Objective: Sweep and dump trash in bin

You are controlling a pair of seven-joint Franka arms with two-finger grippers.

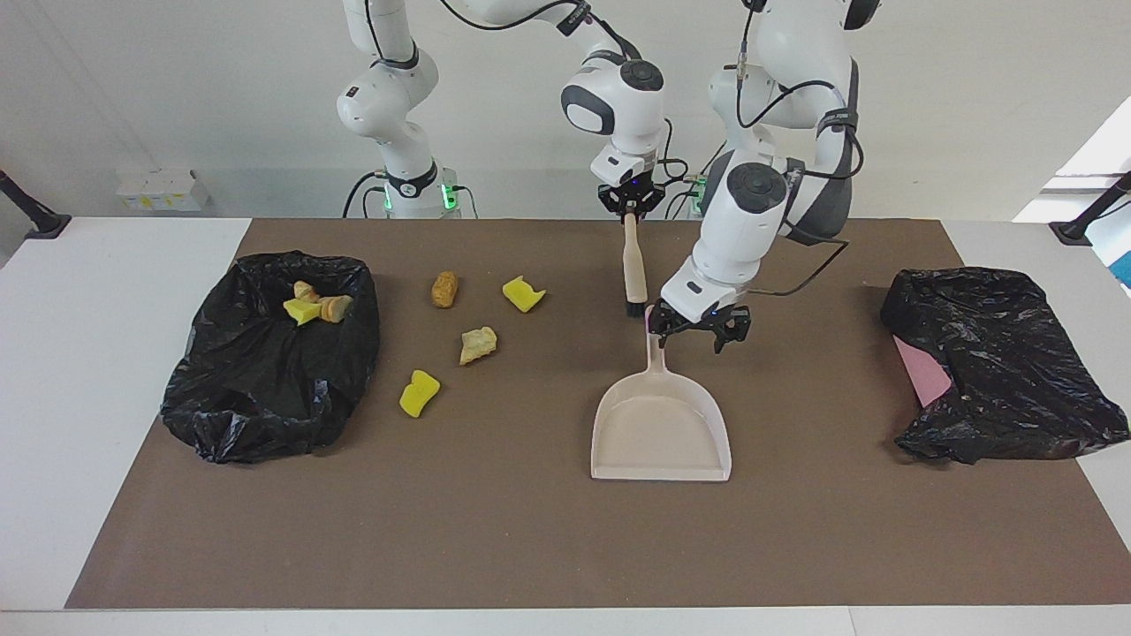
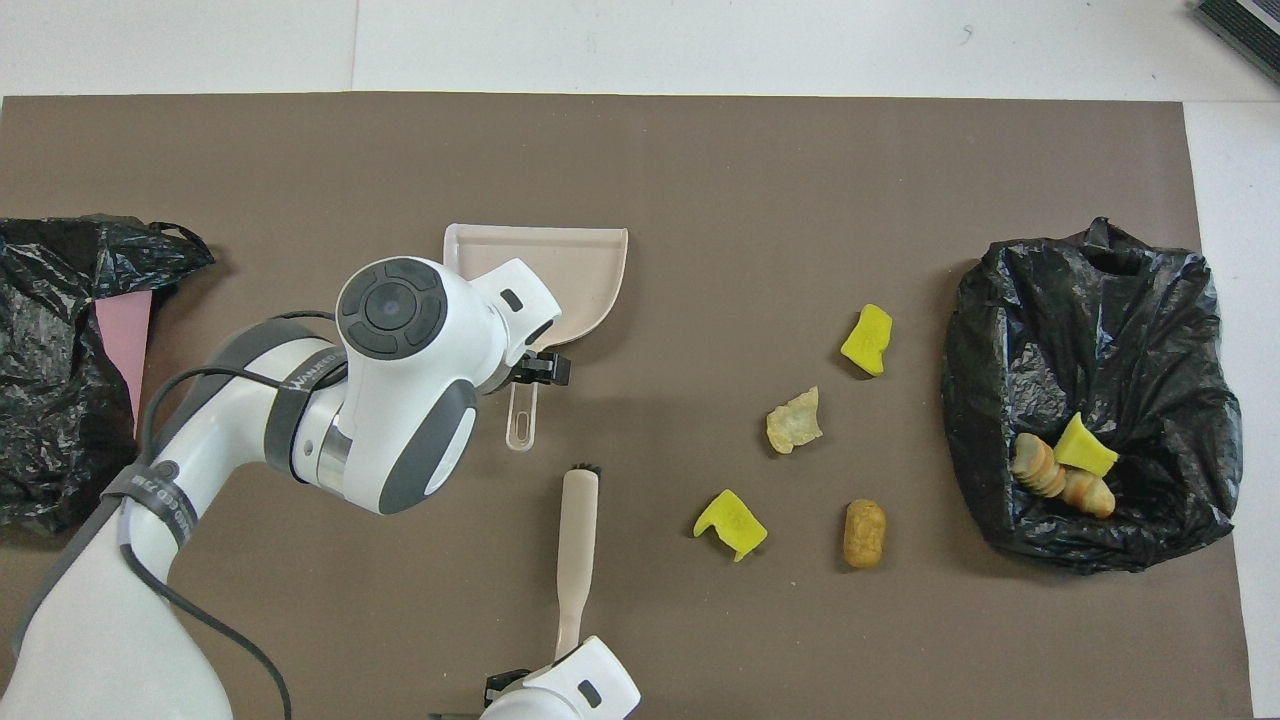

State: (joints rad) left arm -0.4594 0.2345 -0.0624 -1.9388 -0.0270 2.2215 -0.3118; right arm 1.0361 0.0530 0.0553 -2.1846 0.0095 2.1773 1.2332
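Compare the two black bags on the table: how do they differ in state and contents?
The black bag at the right arm's end lies open, with three trash scraps inside. The black bag at the left arm's end lies crumpled, with something pink showing and no scraps visible. Both are glossy black plastic on the brown mat.

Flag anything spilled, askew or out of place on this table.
Four scraps lie loose on the mat beside the bin bag: two yellow sponges, a tan lump and a brown lump. A pink sheet pokes from the other bag.
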